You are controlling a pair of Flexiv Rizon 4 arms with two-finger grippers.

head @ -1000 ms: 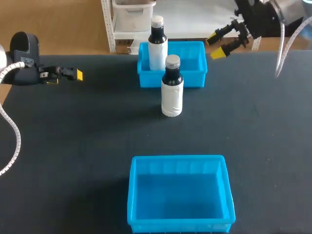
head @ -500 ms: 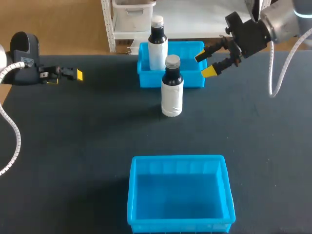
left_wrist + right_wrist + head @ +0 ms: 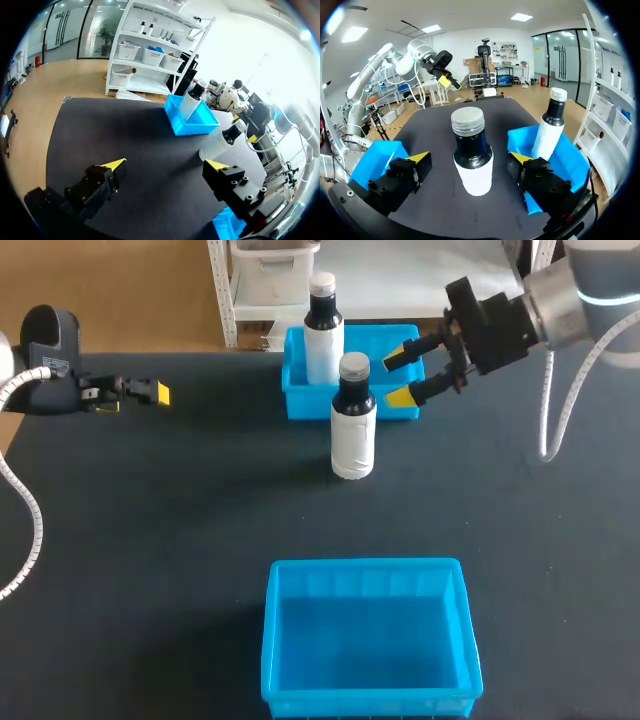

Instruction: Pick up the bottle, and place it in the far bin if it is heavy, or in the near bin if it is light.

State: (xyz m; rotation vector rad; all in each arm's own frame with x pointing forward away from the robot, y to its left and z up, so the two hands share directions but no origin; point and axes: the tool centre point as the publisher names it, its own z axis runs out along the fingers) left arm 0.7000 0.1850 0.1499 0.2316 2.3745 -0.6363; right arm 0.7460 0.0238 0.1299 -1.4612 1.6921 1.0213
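Right gripper spread wide, nothing held, both fingers clear of everything. Bottle just ahead of it, in line with the gap, untouched; stands upright on the table, long axis vertical, grey cap up. Second bottle upright in the far bin, beside the gripper. Left gripper likewise wide and empty, both bottles well ahead of it

I'm working in what looks like a robotics lab. My left arm and right arm, both trailing pale cabling, come in over a plain black-matted surface. It is laid out like a test bench: two matching blue plastic bins, the far bin and the near bin, and two look-alike bottles, one bottle standing on the mat and a second bottle in the far bin.
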